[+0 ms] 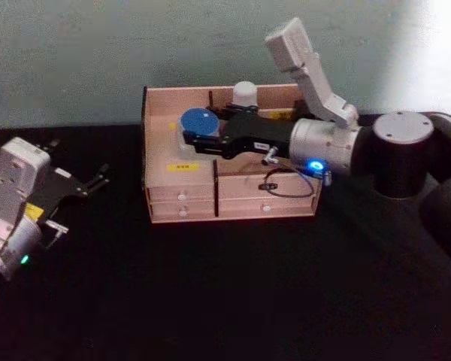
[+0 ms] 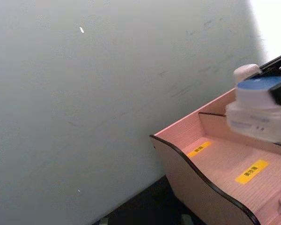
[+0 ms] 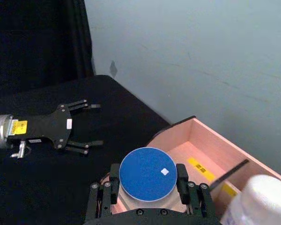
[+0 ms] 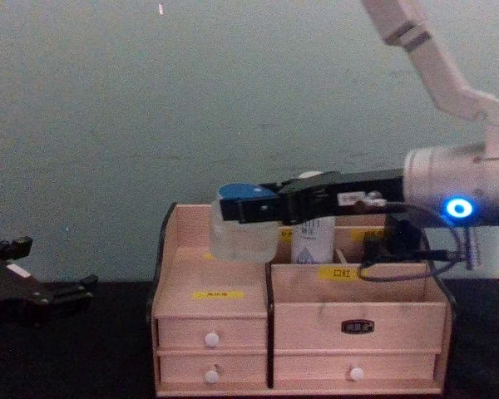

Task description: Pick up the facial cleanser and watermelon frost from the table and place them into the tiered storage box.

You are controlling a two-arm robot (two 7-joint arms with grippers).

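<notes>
Head view has the right gripper (image 1: 201,141) reaching in from the right across the top of the tiered storage box (image 1: 240,194), which stands at the far middle of the black table (image 1: 210,293). Its black fingers are closed part-way onto a clear jar with a round blue lid (image 1: 199,121), one finger on either side of the jar just under the lid, as the right wrist view shows from above. From the chest view the jar hangs over the left half of the box, above the stepped shelf with the yellow label, and its base looks raised off that shelf; whether it touches the partition behind it cannot be told. A white-capped bottle (image 1: 245,93) stands upright in a far compartment of the box, just right of the jar and behind the gripper's fingers. The two rows of small drawers with white knobs along the near face are shut. The left gripper (image 1: 98,179) lies low at the left of the table, well apart from the box, its thin fingers spread wide with nothing between them, pointing towards the box.
</notes>
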